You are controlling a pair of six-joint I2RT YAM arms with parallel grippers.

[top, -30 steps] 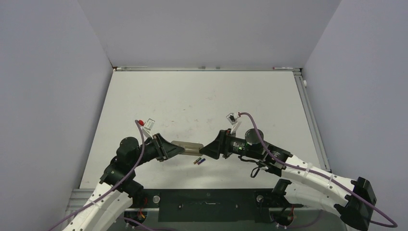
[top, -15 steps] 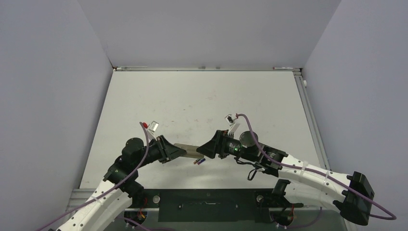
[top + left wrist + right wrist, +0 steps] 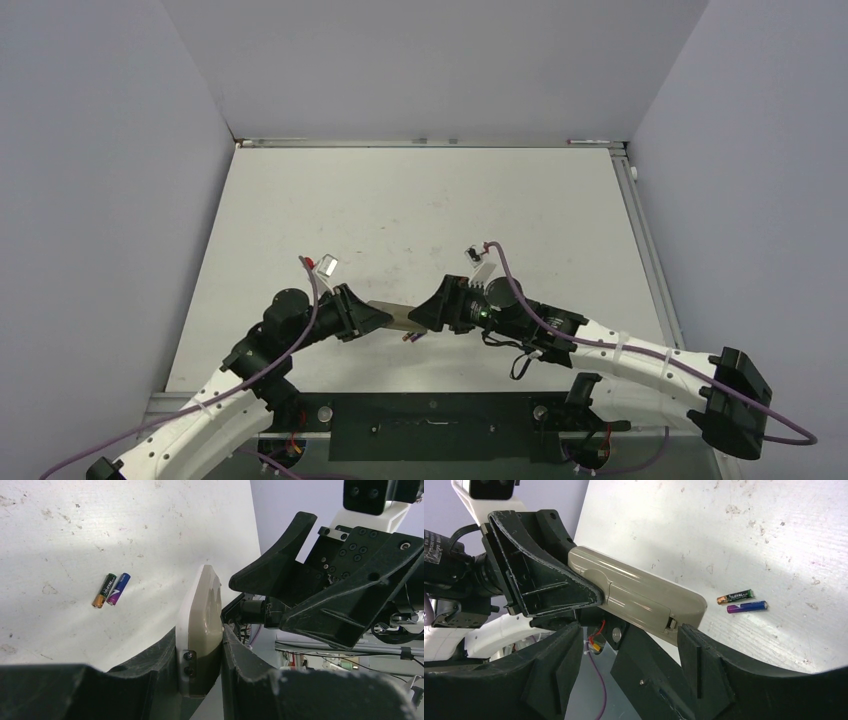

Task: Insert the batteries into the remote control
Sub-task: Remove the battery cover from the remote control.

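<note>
My left gripper (image 3: 370, 318) is shut on one end of the remote control (image 3: 395, 312) and holds it tilted above the table. In the left wrist view the remote (image 3: 202, 615) stands edge-on between the jaws of the left gripper (image 3: 200, 645). My right gripper (image 3: 425, 312) is open at the remote's free end. In the right wrist view the remote's beige back (image 3: 639, 597) shows a panel seam and a small latch, just ahead of the spread jaws of the right gripper (image 3: 629, 635). The two batteries (image 3: 412, 336) lie side by side on the table, and show in both the left wrist (image 3: 110, 589) and right wrist (image 3: 741, 601) views.
The white table (image 3: 420, 210) is scuffed and enclosed by grey walls at the left, back and right. A metal rail (image 3: 430, 142) runs along the far edge. The arm bases and a black bar (image 3: 430, 412) sit at the near edge.
Both arms have come down a little. The left gripper has shifted right with the remote, and the right gripper has turned a little at the remote's free end. The batteries have stayed put.
</note>
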